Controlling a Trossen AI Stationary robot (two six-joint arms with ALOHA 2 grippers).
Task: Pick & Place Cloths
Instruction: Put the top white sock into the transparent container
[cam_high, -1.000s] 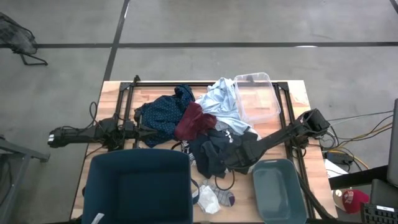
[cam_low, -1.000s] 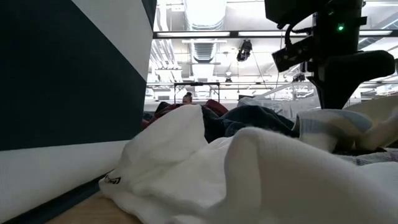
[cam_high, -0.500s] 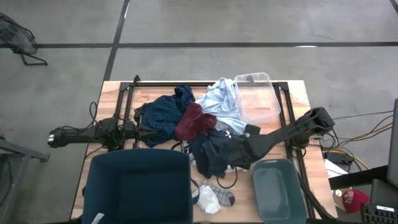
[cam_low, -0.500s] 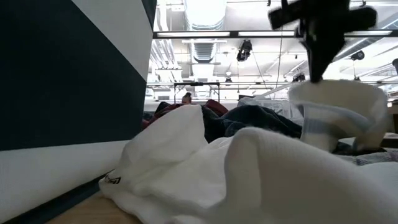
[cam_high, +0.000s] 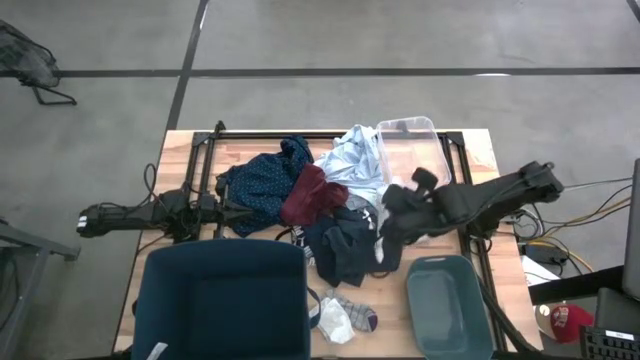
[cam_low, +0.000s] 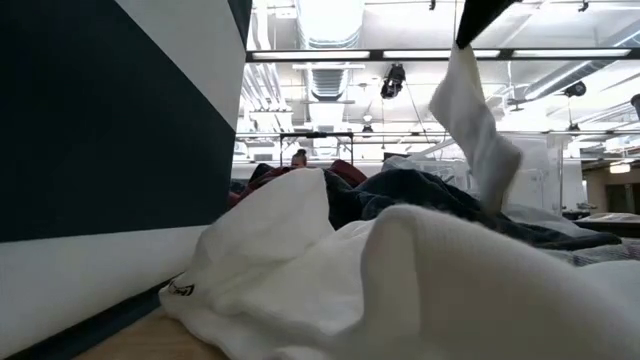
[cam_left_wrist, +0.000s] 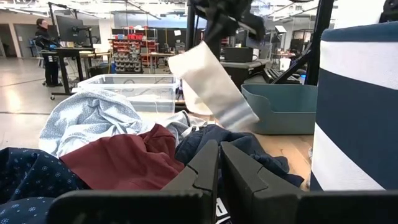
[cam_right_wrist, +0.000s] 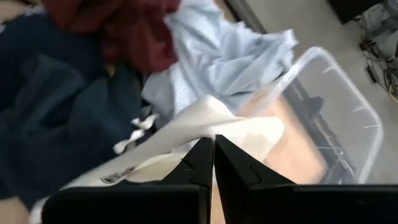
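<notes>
Looking down, high view: right gripper right of centre, over dark garment, near clear tub. Left gripper parked left of centre beside dotted shirt.

Low view: white sock dangling upper right, lifted clear of pile.

Left wrist view: left jaws pressed together, empty; maroon piece ahead.

Right wrist view: right jaws clamped on white sock beside clear tub.

Progress: early. Both tubs look empty; nearly all cloths left on table.
</notes>
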